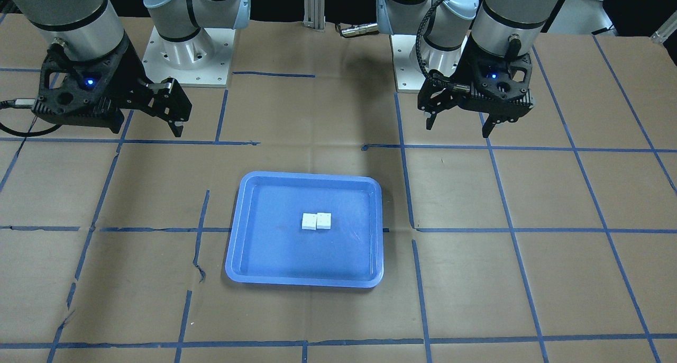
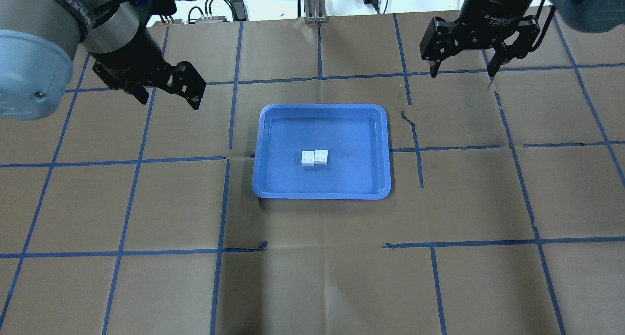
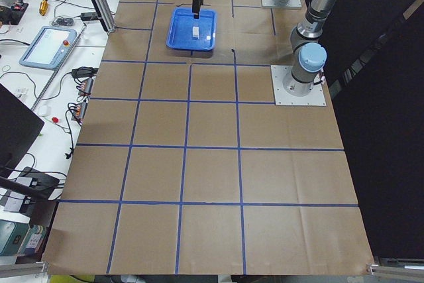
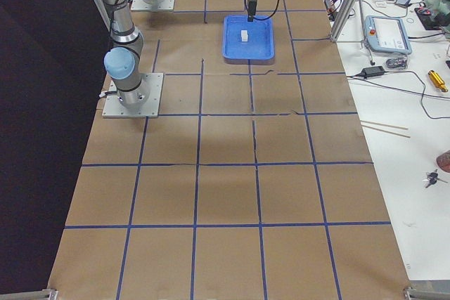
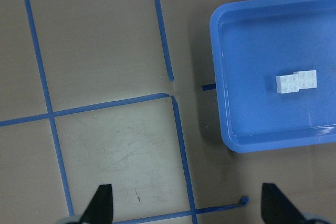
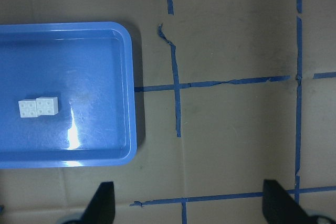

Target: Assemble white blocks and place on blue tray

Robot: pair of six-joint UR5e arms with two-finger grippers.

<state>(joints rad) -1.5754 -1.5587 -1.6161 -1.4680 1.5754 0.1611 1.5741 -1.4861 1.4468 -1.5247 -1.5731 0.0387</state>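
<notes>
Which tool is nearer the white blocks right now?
Left, by a modest margin. The left tool hangs open off the left, robot-side corner of the blue tray; the right tool hangs open off its right, robot-side corner, somewhat farther from the white blocks.

Right gripper (image 2: 461, 74): white print on its black body in the overhead view, partly readable as "2F Adaptive"; the rest is too small to read. Left arm (image 2: 29, 37): white letters on its black strap (image 2: 63, 8), blurred and unreadable.
</notes>
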